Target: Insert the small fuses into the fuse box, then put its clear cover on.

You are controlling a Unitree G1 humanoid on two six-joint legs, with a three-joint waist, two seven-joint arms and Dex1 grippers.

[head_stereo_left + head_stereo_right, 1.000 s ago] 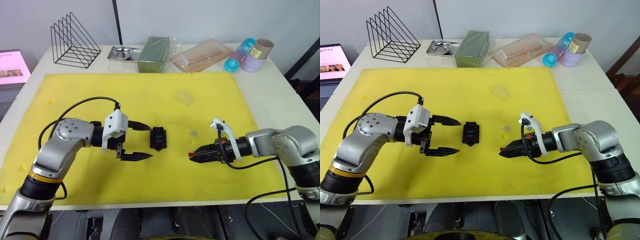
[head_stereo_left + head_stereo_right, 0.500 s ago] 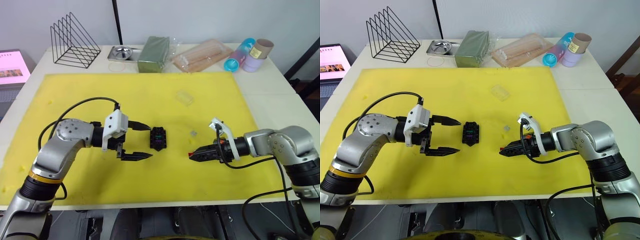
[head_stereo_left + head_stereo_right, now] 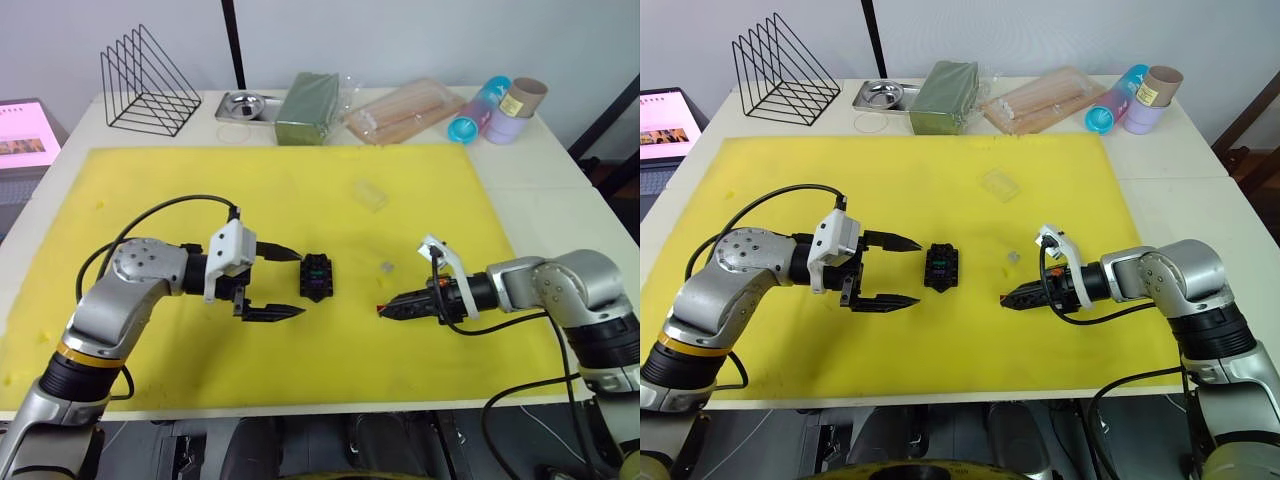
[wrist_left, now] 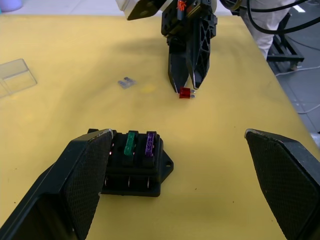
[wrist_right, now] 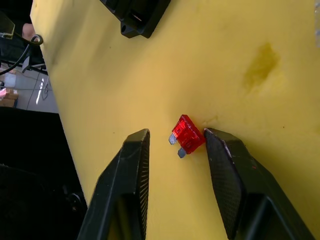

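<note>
You had two fuses seated in the fuse box [image 4: 134, 164], green [image 4: 130, 144] and purple [image 4: 150, 144]. The red fuse [image 5: 187, 135] lay between your right gripper [image 5: 176, 150]'s parted fingers, unclamped. The left gripper [image 3: 280, 283] stood wide apart beside the box, and the grey fuse [image 4: 126, 82] and clear cover [image 3: 369, 195] were still left.

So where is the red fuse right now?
The red fuse lies on the yellow mat, between the right end effector's parted fingers, right of the fuse box.

We see the fuse box [image 3: 318, 276] between both grippers, 2 fuses [image 4: 137, 144] in it, the clear cover [image 3: 369, 194] behind.
</note>
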